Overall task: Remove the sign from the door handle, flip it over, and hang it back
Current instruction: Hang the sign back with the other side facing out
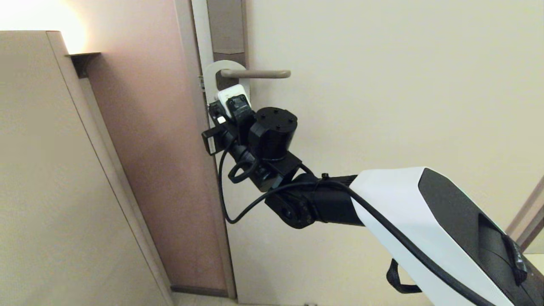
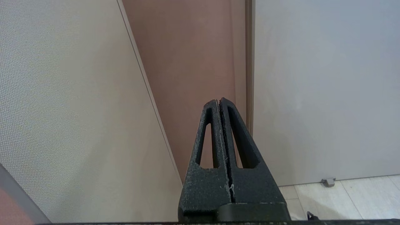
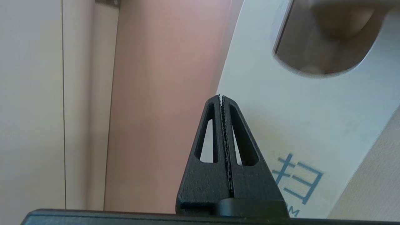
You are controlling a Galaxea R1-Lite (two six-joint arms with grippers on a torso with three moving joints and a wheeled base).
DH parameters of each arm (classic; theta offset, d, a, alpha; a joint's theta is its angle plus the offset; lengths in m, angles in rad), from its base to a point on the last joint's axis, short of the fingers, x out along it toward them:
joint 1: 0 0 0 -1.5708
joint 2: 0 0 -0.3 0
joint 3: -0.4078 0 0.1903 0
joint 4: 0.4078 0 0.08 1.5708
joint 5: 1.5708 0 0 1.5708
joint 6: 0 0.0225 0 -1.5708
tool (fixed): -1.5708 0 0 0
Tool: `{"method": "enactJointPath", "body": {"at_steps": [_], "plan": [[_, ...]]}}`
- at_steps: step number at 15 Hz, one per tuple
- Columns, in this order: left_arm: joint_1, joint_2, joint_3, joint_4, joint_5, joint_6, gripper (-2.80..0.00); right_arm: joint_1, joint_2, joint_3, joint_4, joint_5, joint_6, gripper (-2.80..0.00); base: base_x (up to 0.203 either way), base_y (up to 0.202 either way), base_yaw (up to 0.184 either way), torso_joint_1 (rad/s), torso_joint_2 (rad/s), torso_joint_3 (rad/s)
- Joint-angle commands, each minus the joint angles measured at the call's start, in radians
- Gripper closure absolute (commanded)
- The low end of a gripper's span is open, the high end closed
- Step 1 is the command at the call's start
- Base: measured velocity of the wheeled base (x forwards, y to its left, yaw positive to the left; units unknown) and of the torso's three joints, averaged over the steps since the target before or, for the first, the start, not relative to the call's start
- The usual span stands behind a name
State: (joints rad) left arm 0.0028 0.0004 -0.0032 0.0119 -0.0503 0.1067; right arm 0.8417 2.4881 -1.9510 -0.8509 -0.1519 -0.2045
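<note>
- White face of the sign (image 3: pixel 312 118), blue characters printed on it, turned toward my right wrist camera; its round hole is looped over the door handle (image 1: pixel 259 74), so it hangs from the lever against the door edge.
- Beige-bronze door handle: slim horizontal lever with a rounded tip, mounted on a tall narrow brown-grey plate (image 1: pixel 227 29) on the cream door (image 1: pixel 382 85).
- My right gripper (image 3: pixel 221 97): fingers pressed fully together, serrated pads meeting, nothing between them. Tips sit at the sign's side edge, just below the hole; whether they touch it I cannot tell. In the head view my right arm reaches up to just under the handle.
- My left gripper (image 2: pixel 218 101): fingers closed flat against each other, holding nothing, pointed level at the pink wall panel beside the door frame (image 2: pixel 249 62), well apart from the sign.
- Brownish-pink wall panel (image 1: pixel 157 170) beside the door.
</note>
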Motion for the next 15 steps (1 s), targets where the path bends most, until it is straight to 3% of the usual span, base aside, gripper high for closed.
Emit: {"method": "enactJointPath", "body": {"at_steps": [1, 6, 15], "plan": [[0.0, 0.0, 0.0, 0.0, 0.0, 0.001, 0.0, 0.0, -0.006, 0.037, -0.005, -0.003, -0.002, 0.0, 0.0, 0.0, 0.0, 0.0, 0.0, 0.0], [0.0, 0.0, 0.0, 0.0, 0.0, 0.0, 0.0, -0.003, -0.131, 0.212, 0.002, -0.002, -0.004, 0.0, 0.0, 0.0, 0.0, 0.0, 0.0, 0.0], [0.0, 0.0, 0.0, 0.0, 0.0, 0.001, 0.0, -0.099, -0.603, 0.773, 0.141, 0.0, -0.013, 0.0, 0.0, 0.0, 0.0, 0.0, 0.0, 0.0]]}}
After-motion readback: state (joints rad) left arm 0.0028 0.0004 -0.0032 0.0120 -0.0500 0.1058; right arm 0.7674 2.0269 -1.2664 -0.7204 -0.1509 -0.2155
